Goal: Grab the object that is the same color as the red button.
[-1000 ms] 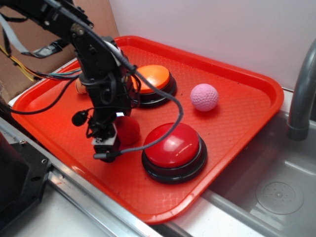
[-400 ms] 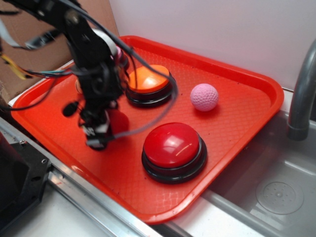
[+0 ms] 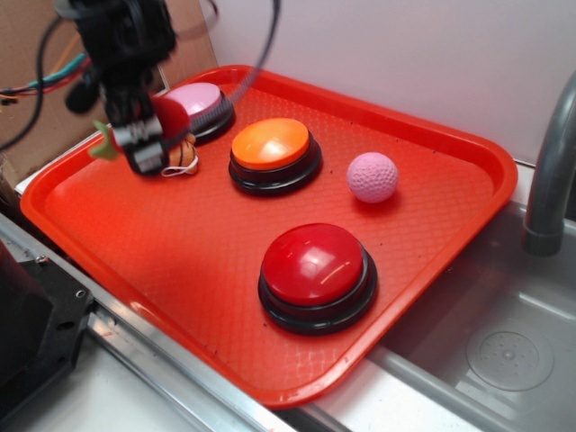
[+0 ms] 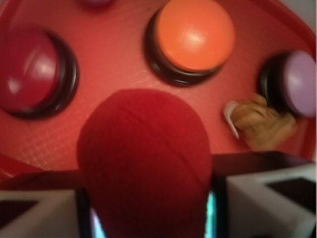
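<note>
Strawberry, red plush [image 3: 171, 114], green leaf tip at its left end: clamped between the jaws of the gripper [image 3: 144, 135], held off the tray [image 3: 432, 216] above its far-left corner. Wrist view: the red body fills the gap between the two pale fingers [image 4: 37, 213]. Tiger plush, orange striped [image 3: 183, 155]: on the tray just beneath the gripper. Pink-topped button [image 3: 200, 103]: just behind. Orange button [image 3: 272, 151]: mid-tray. Pink dimpled ball [image 3: 373, 176]: to its right. Red button [image 3: 316, 273]: nearest the front edge, well apart from the strawberry.
</note>
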Controlling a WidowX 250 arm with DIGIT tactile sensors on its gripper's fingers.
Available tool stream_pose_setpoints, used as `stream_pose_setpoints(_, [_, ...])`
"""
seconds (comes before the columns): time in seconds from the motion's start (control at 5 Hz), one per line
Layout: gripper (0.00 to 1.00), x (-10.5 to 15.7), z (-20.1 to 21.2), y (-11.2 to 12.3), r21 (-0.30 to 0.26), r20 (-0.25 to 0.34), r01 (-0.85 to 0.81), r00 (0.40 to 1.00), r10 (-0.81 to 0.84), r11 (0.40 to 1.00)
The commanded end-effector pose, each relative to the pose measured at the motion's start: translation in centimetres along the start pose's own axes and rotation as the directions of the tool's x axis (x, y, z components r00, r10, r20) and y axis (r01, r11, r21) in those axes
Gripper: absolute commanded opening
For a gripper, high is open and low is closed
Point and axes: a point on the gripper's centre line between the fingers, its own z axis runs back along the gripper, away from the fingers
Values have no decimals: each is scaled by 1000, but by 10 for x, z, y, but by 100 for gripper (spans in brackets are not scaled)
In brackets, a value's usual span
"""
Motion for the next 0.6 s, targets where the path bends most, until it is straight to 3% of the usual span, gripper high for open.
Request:
stream_pose_setpoints(0.0, [0,-11,53,30,-37,72,-377,923,379,925])
stream_pose_setpoints(0.2, [0,-17,53,44,-60,88,-480,871,484,875])
stream_pose_setpoints(0.4, [0,-15,45,48,-44,63,-508,858,510,860])
